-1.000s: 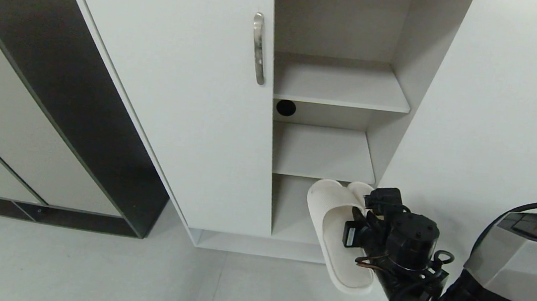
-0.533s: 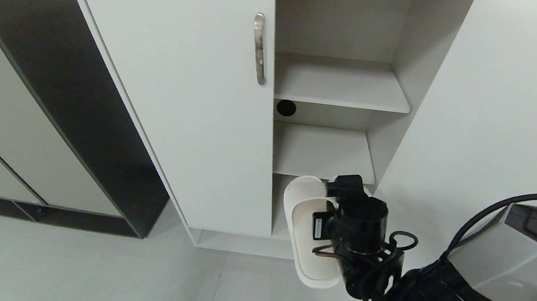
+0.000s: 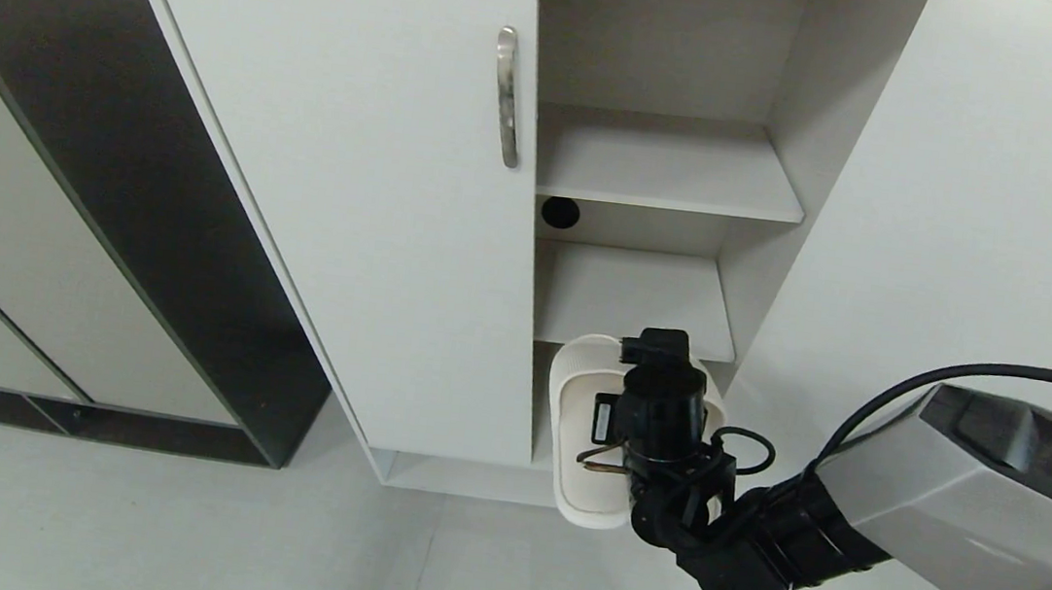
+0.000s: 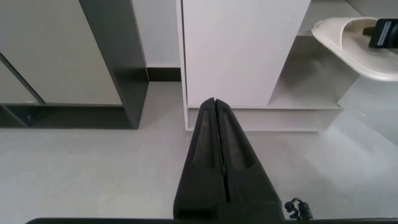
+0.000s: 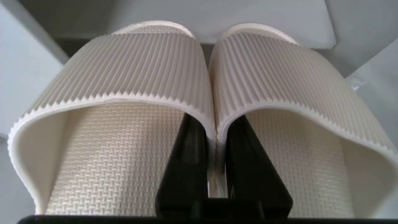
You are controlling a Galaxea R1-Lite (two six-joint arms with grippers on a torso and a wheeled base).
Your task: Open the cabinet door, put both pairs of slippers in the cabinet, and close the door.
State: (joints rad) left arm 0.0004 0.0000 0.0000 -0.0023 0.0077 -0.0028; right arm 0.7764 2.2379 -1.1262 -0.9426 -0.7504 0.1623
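Since the right gripper (image 5: 219, 158) is clamped only on the two touching inner strap edges of the cream slippers (image 3: 570, 436), I'd worry about that soft foam squirming loose and one slipper dropping to the floor (image 3: 169, 531). The pair hangs at the mouth of the cabinet (image 3: 801, 99), toes pointing at the middle shelf, heels out past the base. It sits just in front of that shelf's edge and close to the edge of the shut door (image 3: 350, 198), so a push slightly low or sideways could catch a toe and twist the pair out of the grip. The left gripper (image 4: 214, 124) hangs low with its fingers pressed together, holding nothing
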